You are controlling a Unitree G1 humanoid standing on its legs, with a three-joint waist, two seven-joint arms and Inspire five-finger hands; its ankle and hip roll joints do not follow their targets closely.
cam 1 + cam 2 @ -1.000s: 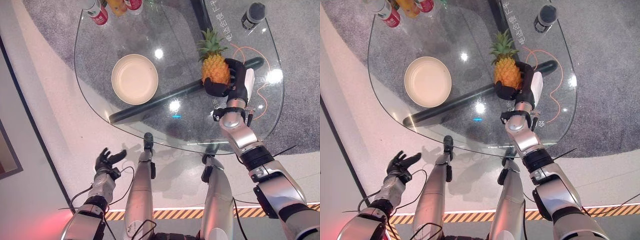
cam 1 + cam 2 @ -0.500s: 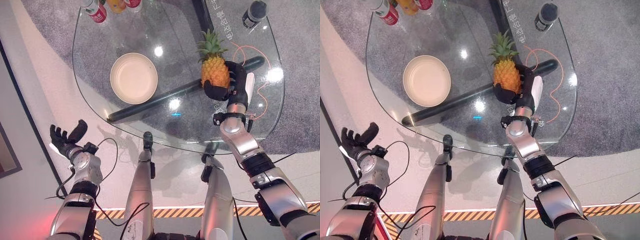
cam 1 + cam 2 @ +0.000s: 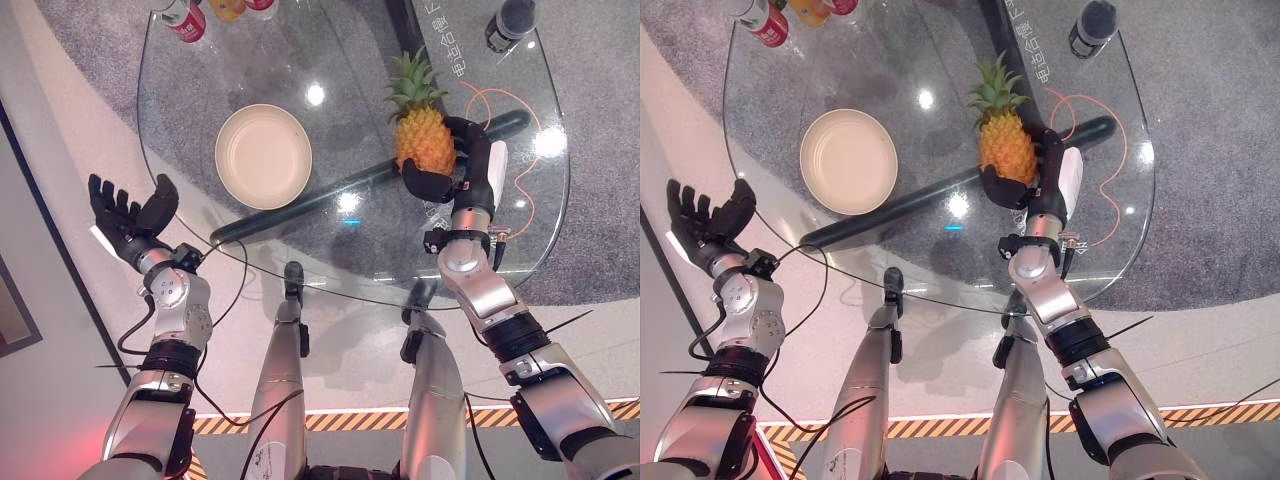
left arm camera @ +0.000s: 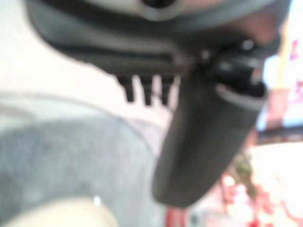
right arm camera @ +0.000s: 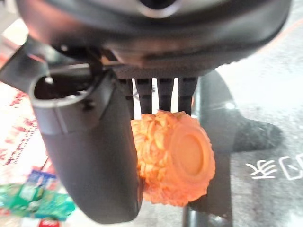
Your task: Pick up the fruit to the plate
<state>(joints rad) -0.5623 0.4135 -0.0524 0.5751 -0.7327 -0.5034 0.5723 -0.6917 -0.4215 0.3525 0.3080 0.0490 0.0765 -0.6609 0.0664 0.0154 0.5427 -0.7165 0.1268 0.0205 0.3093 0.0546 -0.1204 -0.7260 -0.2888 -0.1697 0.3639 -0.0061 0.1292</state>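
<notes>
Left hand (image 3: 128,215) now higher, fingers spread, empty; right hand (image 3: 463,165) clasping pineapple (image 3: 424,140) beside plate (image 3: 263,156).

Right arm comes in from the lower right and stretches forward over the table, forearm angled up and a bit left, wrist pretty much straight. Right hand (image 3: 455,165) has its fingers and thumb curled in a firm wrap. Left arm is bent at the elbow off to the left, forearm pointing up, with the left hand (image 3: 125,212) raised, fingers spread and straight, thumb sticking out, holding nothing.
</notes>
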